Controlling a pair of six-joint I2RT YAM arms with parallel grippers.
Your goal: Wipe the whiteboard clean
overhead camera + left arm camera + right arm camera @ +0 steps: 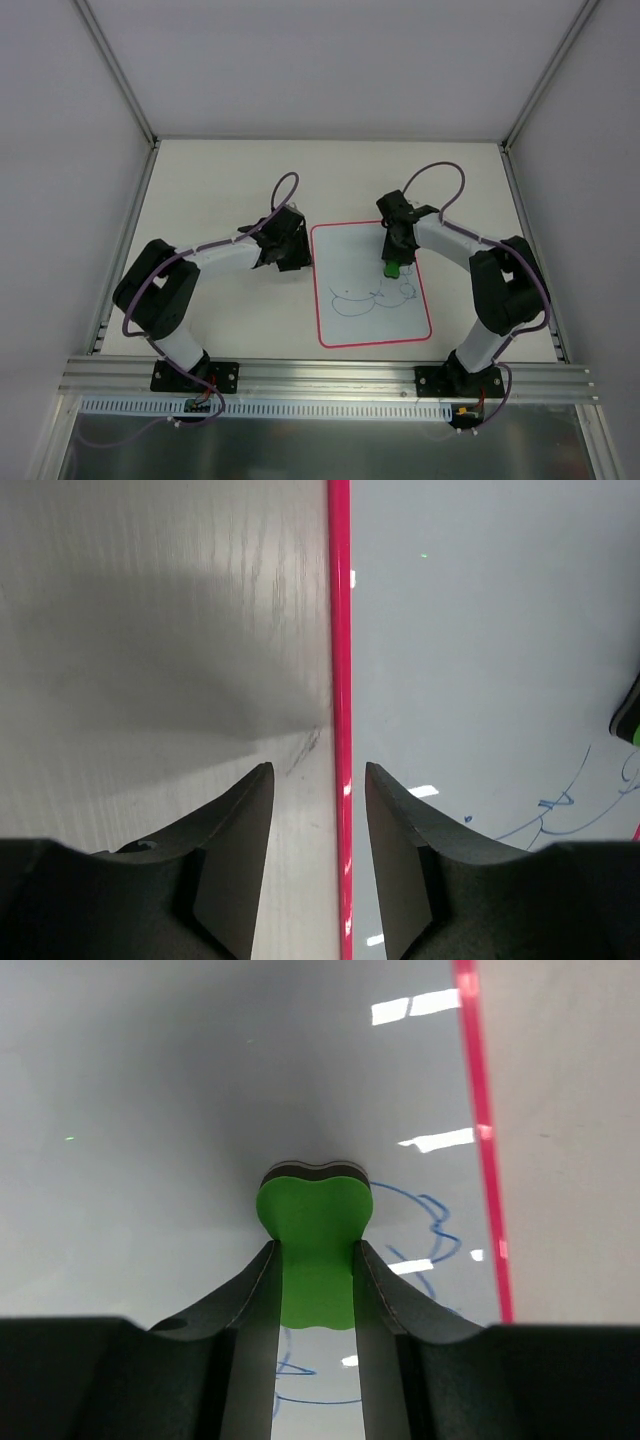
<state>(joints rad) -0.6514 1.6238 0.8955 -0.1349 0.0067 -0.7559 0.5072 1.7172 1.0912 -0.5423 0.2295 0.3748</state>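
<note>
Watching for a slide: my left gripper (320,810) has its jaws spread astride the border (340,630), clamping nothing, so I judge a hard wipe could shove the whiteboard (345,255) toward 3 or 9 o'clock. My right gripper (315,1255) pinches the eraser (313,1210) by its narrow middle; side load might twist it loose. The whiteboard lies flat mid-table (230,200), long axis from 6 to 12 o'clock, leaning slightly toward 11. Scribbles (375,297) fill its 6 o'clock half.
</note>
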